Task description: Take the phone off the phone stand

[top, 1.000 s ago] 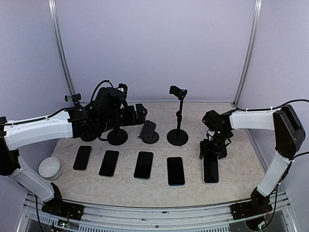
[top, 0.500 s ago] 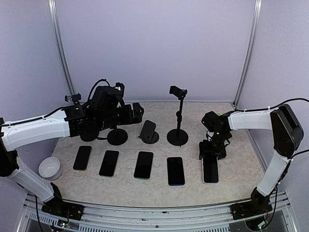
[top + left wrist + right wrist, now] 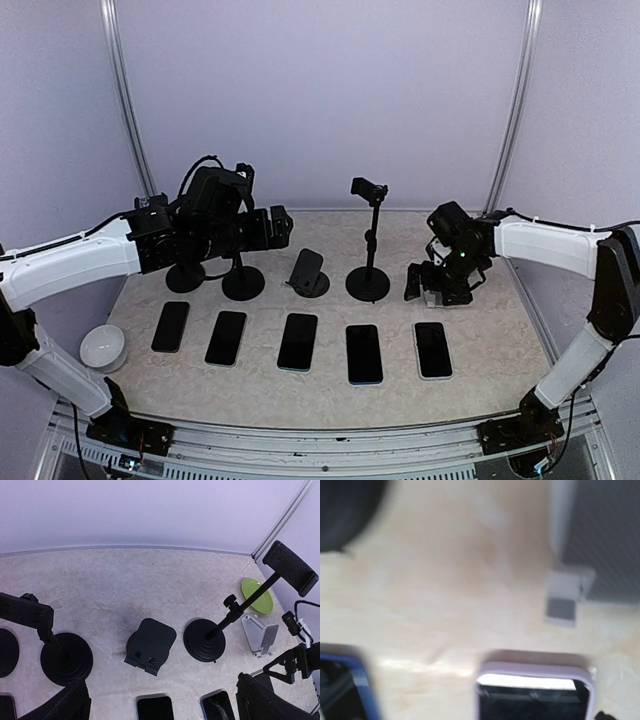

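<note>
A lavender-cased phone (image 3: 433, 349) lies flat on the table at the right end of a row of phones; in the blurred right wrist view the phone (image 3: 535, 692) fills the lower edge. Just behind it a silver phone stand (image 3: 260, 637) stands with nothing on it, and the same stand (image 3: 567, 592) shows close up. My right gripper (image 3: 428, 288) hovers open over that stand, apart from the phone. My left gripper (image 3: 283, 228) hangs open and holds nothing, high above the black stands at the left; its fingers (image 3: 70, 704) frame the bottom of the left wrist view.
Other phones (image 3: 298, 341) lie in the row, one blue-cased (image 3: 345, 690). A black slanted stand (image 3: 308, 272), a tall clamp stand (image 3: 368, 283) and two pole stands (image 3: 243, 283) line the back. A white bowl (image 3: 102, 347) sits front left, a green dish (image 3: 257, 595) far right.
My right gripper let go of the lavender-cased phone and rose back toward the silver stand, leaving the phone flat on the table. My left arm lifted slightly.
</note>
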### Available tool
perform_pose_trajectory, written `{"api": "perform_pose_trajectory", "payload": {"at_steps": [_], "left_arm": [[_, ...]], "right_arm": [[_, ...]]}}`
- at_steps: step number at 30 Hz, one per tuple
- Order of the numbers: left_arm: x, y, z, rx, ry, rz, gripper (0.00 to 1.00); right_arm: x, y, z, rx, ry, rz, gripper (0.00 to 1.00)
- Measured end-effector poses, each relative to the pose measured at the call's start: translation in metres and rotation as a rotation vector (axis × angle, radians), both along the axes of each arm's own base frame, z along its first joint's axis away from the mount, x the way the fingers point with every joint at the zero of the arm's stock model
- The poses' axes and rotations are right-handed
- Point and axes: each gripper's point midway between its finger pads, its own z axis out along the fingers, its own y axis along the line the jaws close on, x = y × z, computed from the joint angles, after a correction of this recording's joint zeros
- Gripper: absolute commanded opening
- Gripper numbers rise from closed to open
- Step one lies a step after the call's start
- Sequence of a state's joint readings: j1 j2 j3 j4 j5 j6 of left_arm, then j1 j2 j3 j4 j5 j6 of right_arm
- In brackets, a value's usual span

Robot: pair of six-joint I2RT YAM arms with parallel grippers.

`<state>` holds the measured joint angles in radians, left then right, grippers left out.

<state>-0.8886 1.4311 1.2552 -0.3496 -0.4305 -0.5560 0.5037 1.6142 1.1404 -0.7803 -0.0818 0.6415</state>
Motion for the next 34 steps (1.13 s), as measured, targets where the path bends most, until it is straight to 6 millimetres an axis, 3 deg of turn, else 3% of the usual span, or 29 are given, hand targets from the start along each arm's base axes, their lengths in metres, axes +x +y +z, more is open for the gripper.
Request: {"api": "perform_pose_trajectory", "payload": {"at_steps": [3, 11, 15, 17, 22, 26, 29, 34], "left_arm": [[0.002, 0.003, 0.006, 0.007, -0.003, 0.002, 0.99], [0.015, 0.024, 0.031, 0.02, -0.024, 0.034, 0.99], [0.014, 0.035, 0.05, 0.02, -0.048, 0.03, 0.99], [0.011, 0.04, 0.057, 0.022, -0.061, 0.022, 0.99], [-0.004, 0.059, 0.083, -0.002, -0.108, 0.019, 0.99], [-0.022, 0.089, 0.093, -0.044, -0.142, 0.052, 0.99], [-0.034, 0.105, 0.082, -0.065, -0.129, 0.075, 0.99], [-0.04, 0.113, 0.047, -0.058, -0.066, 0.106, 0.99]], "right_arm": [[0.011, 0.008, 0.039, 0.057, -0.107, 0.031, 1.0], [0.036, 0.022, 0.171, 0.223, -0.483, 0.122, 1.0], [0.037, 0.011, 0.22, 0.297, -0.659, 0.135, 1.0], [0.036, 0.0, 0.233, 0.316, -0.718, 0.12, 1.0], [0.028, -0.024, 0.253, 0.333, -0.843, 0.072, 1.0], [0.016, -0.035, 0.254, 0.335, -0.895, 0.055, 1.0], [0.009, -0.043, 0.248, 0.328, -0.911, 0.037, 1.0], [0.001, -0.05, 0.223, 0.325, -0.88, 0.011, 1.0]]}}
